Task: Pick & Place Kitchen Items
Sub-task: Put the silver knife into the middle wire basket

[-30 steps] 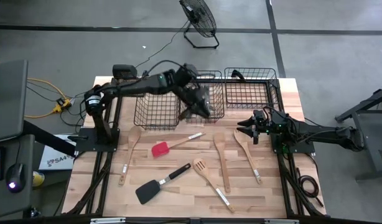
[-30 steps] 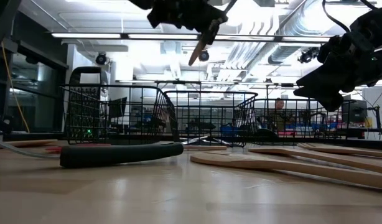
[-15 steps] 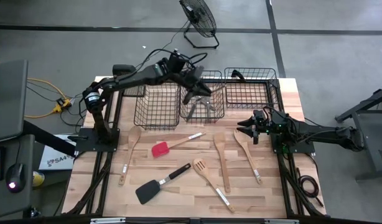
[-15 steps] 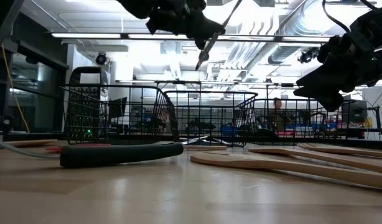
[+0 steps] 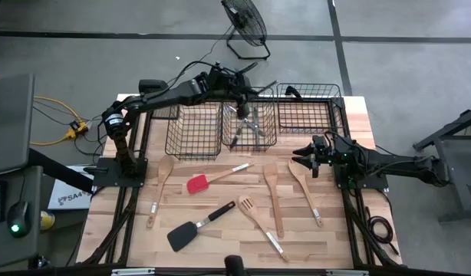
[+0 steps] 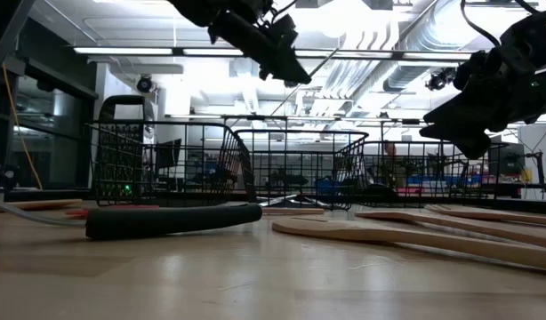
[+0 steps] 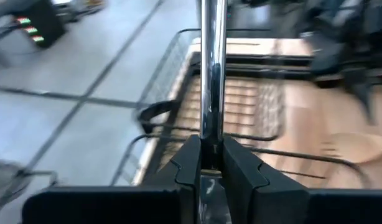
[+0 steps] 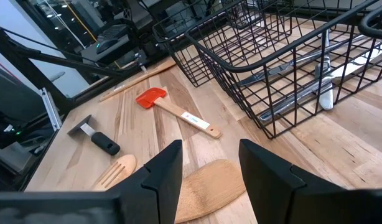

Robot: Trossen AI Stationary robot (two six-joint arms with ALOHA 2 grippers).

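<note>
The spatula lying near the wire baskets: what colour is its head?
Red. The spatula has a red head on a pale wooden handle, clearest in the right wrist view.

You have three wire baskets (image 5: 194, 126) side by side along the desk's (image 5: 105, 222) back edge, cutlery (image 5: 247, 126) lying in the middle one. In front of them the spatula (image 5: 199, 183), turner (image 5: 191, 230) and wooden spoons (image 5: 272, 192) lie spread out.

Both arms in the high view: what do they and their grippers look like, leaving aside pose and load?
Both are dark, slim, jointed arms. The left arm has a round silver-ringed joint and black cables along it. The right arm shows small green lights by its gripper. The left gripper and right gripper each have two flat, dark, wedge-shaped fingers.
</note>
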